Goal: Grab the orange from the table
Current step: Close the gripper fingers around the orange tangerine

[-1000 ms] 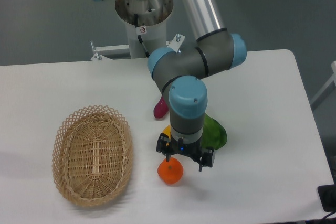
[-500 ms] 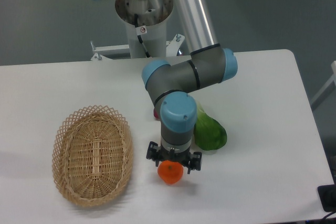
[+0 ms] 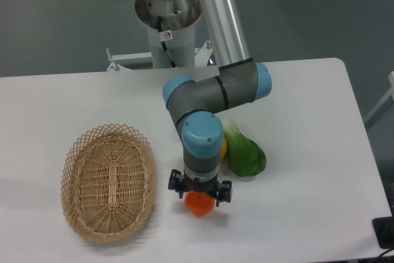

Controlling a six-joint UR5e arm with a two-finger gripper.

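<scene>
The orange (image 3: 199,204) rests on the white table (image 3: 308,121) near its front edge, right of the basket. My gripper (image 3: 199,196) hangs straight over it, fingers pointing down on either side of the fruit's top. The jaws stand apart and wider than the orange, so the gripper is open. The wrist covers only the back edge of the orange.
A wicker basket (image 3: 108,180) lies at the front left. A green leafy vegetable (image 3: 246,155) and a small yellow fruit (image 3: 224,148) sit just behind and right of the gripper, partly hidden by the arm. The robot's base (image 3: 168,13) stands behind the table.
The arm has shifted left and lowered, bringing the gripper from right of the orange to directly above it. The purple-red piece is now hidden behind the arm.
</scene>
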